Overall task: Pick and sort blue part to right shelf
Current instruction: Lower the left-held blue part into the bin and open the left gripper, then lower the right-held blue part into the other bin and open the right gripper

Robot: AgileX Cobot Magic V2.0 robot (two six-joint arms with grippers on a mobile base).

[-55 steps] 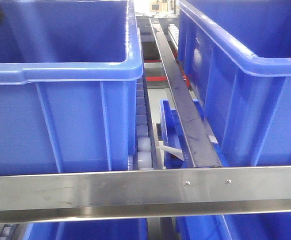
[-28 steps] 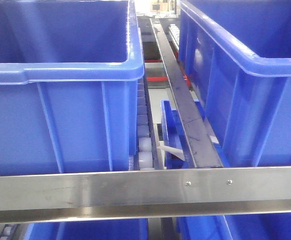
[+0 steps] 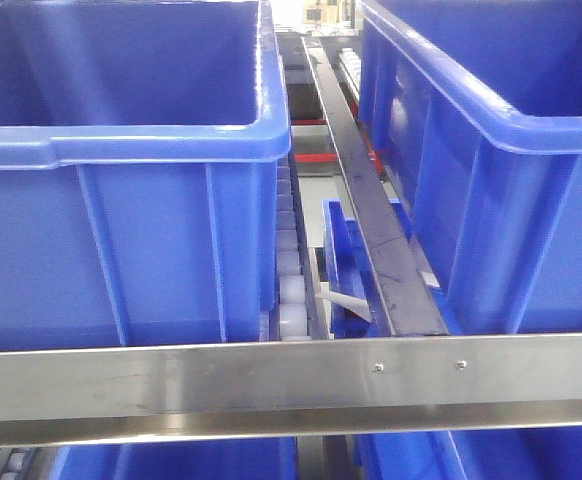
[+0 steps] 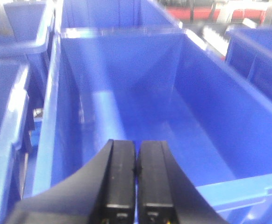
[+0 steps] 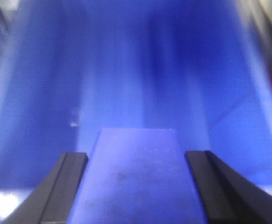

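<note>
Front view: right shelf rail point(image 3: 291, 385) spans the bottom, two blue bins point(image 3: 121, 180) behind it at 10 and 2 o'clock, no arms visible. Left wrist: left gripper point(image 4: 136, 179) clenched, nothing held, above a bin interior point(image 4: 140, 107). Right wrist: right gripper point(image 5: 136, 186) clamps the blue part point(image 5: 138, 175) at 6 o'clock, blurred blue beyond.

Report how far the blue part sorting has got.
Picked up: the right claw grips the blue part between its fingers. In hand: the part is held over a blue surface, apparently the inside of a bin, though that view is blurred. Left: releasing it on the right shelf. The left claw is shut and empty over another blue bin.
</note>
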